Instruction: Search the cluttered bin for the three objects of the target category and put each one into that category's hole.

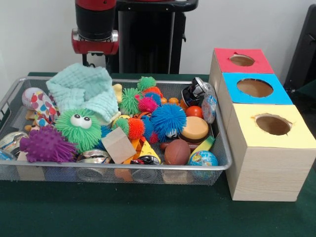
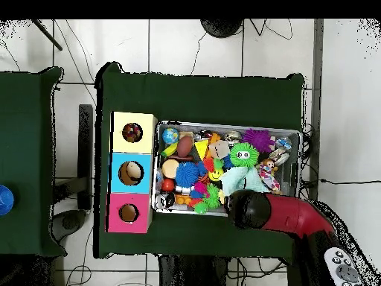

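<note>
The wire mesh bin [image 1: 123, 168] sits on the green table, full of toys; it also shows in the overhead view [image 2: 227, 125]. A white cloth piece with coloured dots [image 1: 39, 103] lies at the bin's left end, partly under other toys; in the overhead view [image 2: 268, 176] it is at the right end. I see no other printed cloth pieces. The yellow-topped box's hole [image 1: 273, 124] is nearest the camera, right of the bin, and something dark shows inside it in the overhead view [image 2: 132, 132]. My gripper [image 1: 94, 61] hangs above the bin's far left edge, behind the mint cloth [image 1: 84, 91].
Blue-topped [image 1: 254, 87] and red-topped [image 1: 241, 60] boxes stand behind the yellow one. The bin holds spiky balls: green with eyes [image 1: 79, 127], purple [image 1: 47, 144], blue [image 1: 168, 120]. A wooden block [image 1: 118, 144] and small balls lie among them. The arm's head [image 2: 249, 209] covers the bin's edge.
</note>
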{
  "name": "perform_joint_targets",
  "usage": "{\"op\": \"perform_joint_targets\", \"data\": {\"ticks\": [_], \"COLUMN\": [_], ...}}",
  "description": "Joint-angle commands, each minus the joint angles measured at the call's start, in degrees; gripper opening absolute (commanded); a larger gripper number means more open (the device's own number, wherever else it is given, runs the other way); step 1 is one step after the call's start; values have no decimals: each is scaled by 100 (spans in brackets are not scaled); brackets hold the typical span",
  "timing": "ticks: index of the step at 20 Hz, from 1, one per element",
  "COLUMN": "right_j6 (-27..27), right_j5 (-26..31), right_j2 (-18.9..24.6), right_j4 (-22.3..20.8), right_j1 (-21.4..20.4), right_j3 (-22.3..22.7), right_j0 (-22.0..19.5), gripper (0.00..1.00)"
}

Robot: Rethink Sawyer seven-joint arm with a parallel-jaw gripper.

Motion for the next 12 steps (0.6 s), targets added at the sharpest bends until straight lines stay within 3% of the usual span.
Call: {"op": "perform_joint_targets", "data": {"ticks": [1, 5, 7, 8, 12], "right_j6": [1041, 854, 1003, 1122, 997], "right_j5": [372, 746, 1055, 1385, 1635], "right_j2": [38, 34, -156, -323, -410], "right_j4": [462, 602, 668, 693, 692], "right_j1": [-20, 216, 294, 316, 226], "right_j3": [-948, -1333, -1498, -1608, -1820], "right_j0": [38, 1, 114, 216, 340], "gripper": [100, 100, 100, 100, 100]}}
